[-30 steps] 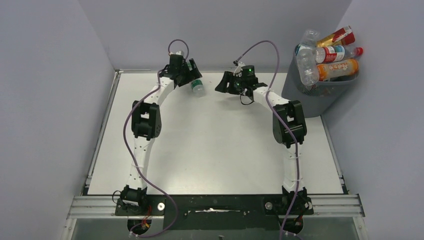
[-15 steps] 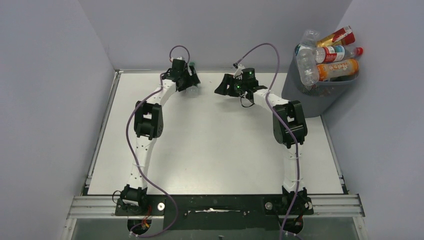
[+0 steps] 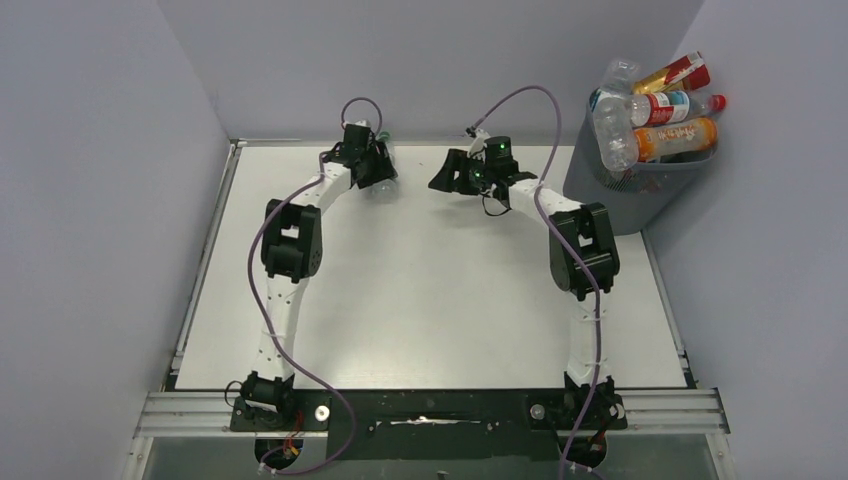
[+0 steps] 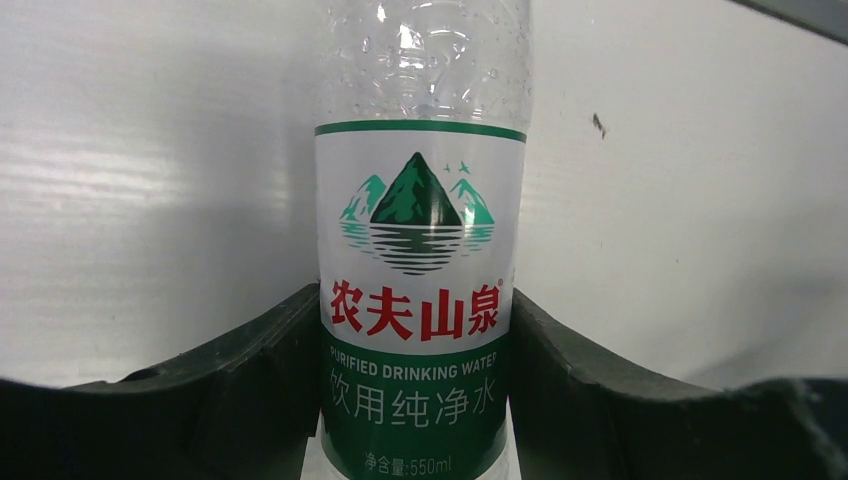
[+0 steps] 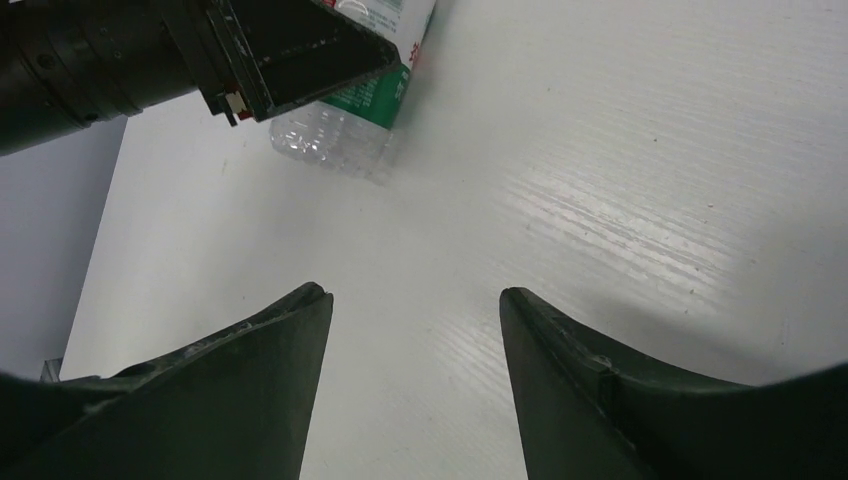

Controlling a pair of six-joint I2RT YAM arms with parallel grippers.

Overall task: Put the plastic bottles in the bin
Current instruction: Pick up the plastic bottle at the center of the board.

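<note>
My left gripper [image 3: 372, 172] is shut on a clear plastic bottle [image 4: 420, 250] with a white and green label, holding it at the label's lower part, low over the white table at the back. The bottle's clear end sticks out below the gripper in the top view [image 3: 381, 187]. My right gripper [image 3: 446, 176] is open and empty, a short way to the right of the bottle and facing it. In the right wrist view [image 5: 415, 295] the bottle [image 5: 340, 130] and the left gripper [image 5: 290, 50] lie ahead, upper left. The grey bin [image 3: 612, 200] stands at the back right.
Several bottles [image 3: 660, 105] are piled above the bin's rim: clear, orange, red-labelled. Grey walls close in the table [image 3: 430, 300] on the left, back and right. The bin stands on the table's back right corner.
My left gripper has come down and closed on the bottle, so it now lies mostly under the gripper. My right gripper has barely moved.
</note>
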